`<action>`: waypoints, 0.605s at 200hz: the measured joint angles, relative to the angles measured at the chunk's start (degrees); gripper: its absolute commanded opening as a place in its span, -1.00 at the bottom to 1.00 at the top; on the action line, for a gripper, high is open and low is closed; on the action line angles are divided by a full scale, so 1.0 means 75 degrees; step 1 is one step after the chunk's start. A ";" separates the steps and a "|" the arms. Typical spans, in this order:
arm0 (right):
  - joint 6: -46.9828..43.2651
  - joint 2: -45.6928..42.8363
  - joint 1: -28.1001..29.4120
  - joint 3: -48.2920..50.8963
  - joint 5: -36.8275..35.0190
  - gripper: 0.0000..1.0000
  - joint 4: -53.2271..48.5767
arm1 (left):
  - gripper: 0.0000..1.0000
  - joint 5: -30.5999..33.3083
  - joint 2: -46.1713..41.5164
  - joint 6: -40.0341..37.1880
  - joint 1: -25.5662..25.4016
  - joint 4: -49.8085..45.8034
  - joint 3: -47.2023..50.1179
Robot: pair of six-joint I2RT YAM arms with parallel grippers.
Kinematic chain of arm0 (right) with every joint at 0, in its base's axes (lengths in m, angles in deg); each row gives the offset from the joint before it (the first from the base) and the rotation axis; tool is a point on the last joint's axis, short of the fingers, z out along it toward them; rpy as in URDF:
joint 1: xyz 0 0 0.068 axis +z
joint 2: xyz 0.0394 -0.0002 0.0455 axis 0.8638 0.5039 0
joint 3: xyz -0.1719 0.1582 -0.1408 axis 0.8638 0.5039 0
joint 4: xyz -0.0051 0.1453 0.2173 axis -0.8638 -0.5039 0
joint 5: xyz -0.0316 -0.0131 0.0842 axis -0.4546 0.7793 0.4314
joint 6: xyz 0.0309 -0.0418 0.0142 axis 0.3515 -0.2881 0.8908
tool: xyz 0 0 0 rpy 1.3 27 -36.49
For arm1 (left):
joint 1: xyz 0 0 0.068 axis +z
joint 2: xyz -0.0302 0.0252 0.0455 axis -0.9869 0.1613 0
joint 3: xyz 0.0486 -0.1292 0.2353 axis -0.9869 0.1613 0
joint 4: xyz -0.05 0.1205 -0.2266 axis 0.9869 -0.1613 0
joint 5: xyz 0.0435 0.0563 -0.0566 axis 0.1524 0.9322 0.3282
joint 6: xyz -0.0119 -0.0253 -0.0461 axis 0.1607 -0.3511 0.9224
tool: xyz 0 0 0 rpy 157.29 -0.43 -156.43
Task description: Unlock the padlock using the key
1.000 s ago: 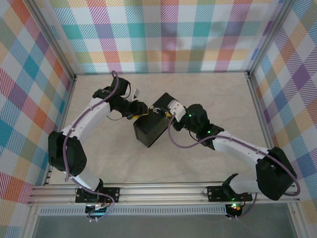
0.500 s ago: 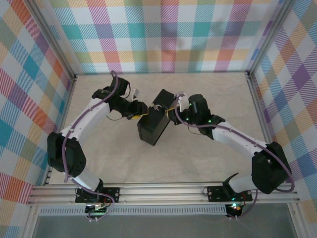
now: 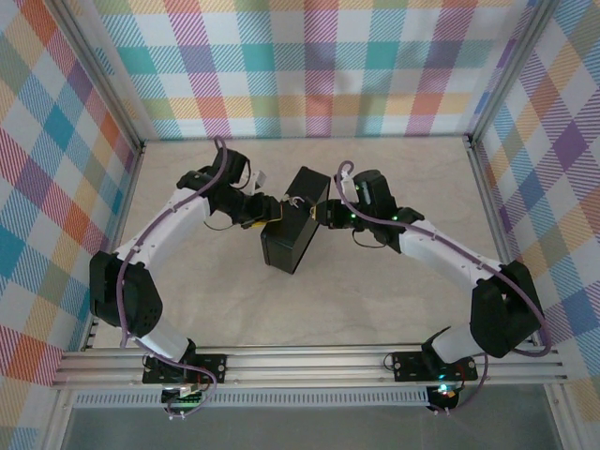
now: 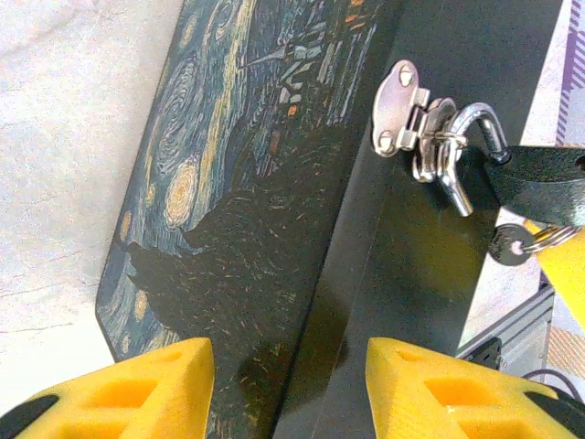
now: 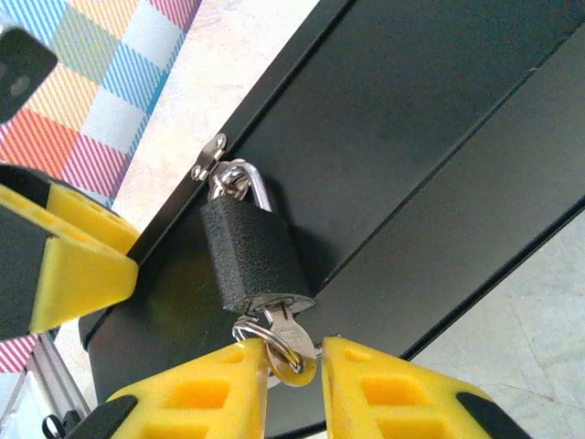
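Both arms bend inward over the desk (image 3: 375, 300) and meet at the black box (image 3: 291, 244). The left gripper (image 4: 288, 366) has its jaws half-spread astride the box's left edge; grip unclear. The key (image 5: 291, 346) sits in the padlock (image 5: 254, 256) on the box's right side, its head between the right gripper (image 5: 292, 366) jaws, which stand narrowly apart; pinch unclear.

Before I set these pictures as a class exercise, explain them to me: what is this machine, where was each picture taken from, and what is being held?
Two robot arms, the left arm and the right arm, are bolted at the edge of a table. One picture looks down from above. The other two come from a camera on each wrist. The left gripper is half-open astride the edge of a black box with a painted lid. A padlock hangs from the box, with the key in it. The right gripper has its yellow fingertips either side of the key's head. Whether they pinch it is unclear.
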 measured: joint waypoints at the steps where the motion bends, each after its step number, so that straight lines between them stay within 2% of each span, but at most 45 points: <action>1: 0.0012 0.0000 -0.0003 -0.0003 0.0000 -0.49 0.0000 | -0.05 0.0000 0.0000 0.0003 0.0000 -0.0003 0.0003; 63: 0.0312 0.0032 -0.0216 -0.0137 -0.0061 -0.35 -0.0020 | -0.05 -0.0044 0.0000 -0.0023 -0.0015 -0.0012 0.0003; 121: -0.0221 -0.0195 -0.0259 -0.0169 -0.0172 -0.22 -0.0332 | -0.05 -0.0090 0.0061 -0.0050 -0.0015 -0.0163 -0.0166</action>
